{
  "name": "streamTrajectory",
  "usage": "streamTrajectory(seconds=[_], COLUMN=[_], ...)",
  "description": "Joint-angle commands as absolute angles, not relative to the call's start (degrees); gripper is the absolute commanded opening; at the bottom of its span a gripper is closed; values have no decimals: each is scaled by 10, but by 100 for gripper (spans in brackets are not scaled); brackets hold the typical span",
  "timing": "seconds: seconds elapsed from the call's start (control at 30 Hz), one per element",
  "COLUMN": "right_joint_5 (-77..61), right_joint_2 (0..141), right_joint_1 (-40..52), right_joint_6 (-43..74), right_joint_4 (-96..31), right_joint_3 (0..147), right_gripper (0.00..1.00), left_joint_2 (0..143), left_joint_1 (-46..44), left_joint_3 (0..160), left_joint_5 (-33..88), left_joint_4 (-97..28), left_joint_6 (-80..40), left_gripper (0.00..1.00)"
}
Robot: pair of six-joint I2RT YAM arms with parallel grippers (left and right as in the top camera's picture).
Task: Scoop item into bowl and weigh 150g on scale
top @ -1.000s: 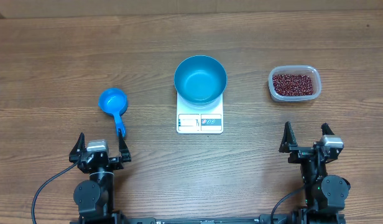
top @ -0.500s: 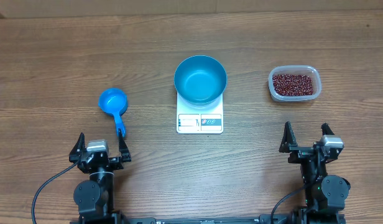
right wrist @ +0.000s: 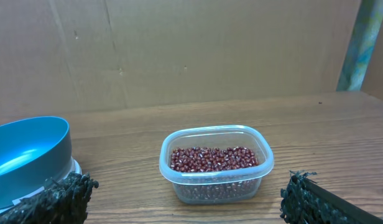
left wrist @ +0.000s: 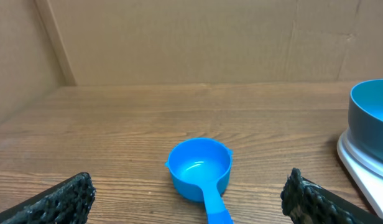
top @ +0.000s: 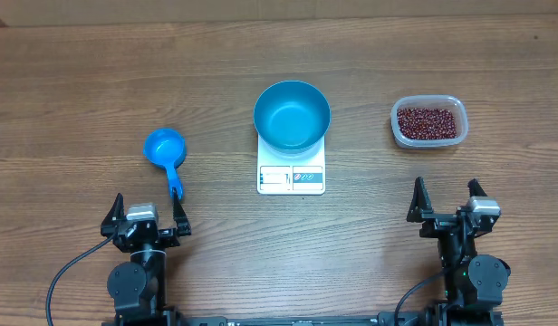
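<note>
A bright blue bowl (top: 292, 114) sits on the white scale (top: 291, 177) at the table's middle, and its inside holds nothing. The bowl (left wrist: 370, 115) shows at the right edge of the left wrist view and the bowl (right wrist: 27, 158) at the left of the right wrist view. Dark red-brown beans (top: 428, 122) fill a clear tub (top: 402, 132) at the right; beans (right wrist: 214, 158) lie straight ahead of my right gripper (right wrist: 188, 202). Both grippers stand open near the front edge with nothing between them: left gripper (top: 145, 214), right gripper (top: 447, 201).
A small blue scoop (top: 166, 150) lies left of the scale, handle pointing toward my left gripper (left wrist: 191, 199); the scoop (left wrist: 201, 169) is just ahead between the jaws' line. Cardboard walls stand behind the table.
</note>
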State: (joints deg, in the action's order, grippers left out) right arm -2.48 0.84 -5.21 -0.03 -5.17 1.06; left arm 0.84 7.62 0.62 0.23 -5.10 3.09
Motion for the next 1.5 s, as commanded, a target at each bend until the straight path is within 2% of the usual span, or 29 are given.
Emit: streamTrajectory(seconds=[0.0, 0.5, 0.9, 1.27, 1.47], right_joint_5=[-18, -18, -18, -18, -18], right_joint_2=[2, 2, 2, 2, 2], right_joint_1=[-55, -56, -56, -56, -56], right_joint_6=[-3, -3, -3, -3, -3], right_joint_4=[-48, -48, -48, -48, -48], right_joint_3=[5, 5, 5, 5, 5], right_gripper=[100, 100, 100, 100, 100], left_joint_2=[3, 60, 289, 579, 719], left_joint_1=[80, 80, 80, 80, 80], left_joint_3=[21, 140, 292, 546, 644], left_joint_5=[11, 11, 26, 23, 24], left_joint_4=[-67, -173, -230, -430, -493], left_joint_6=[25, 39, 38, 39, 39], left_gripper=[100, 99, 100, 100, 99])
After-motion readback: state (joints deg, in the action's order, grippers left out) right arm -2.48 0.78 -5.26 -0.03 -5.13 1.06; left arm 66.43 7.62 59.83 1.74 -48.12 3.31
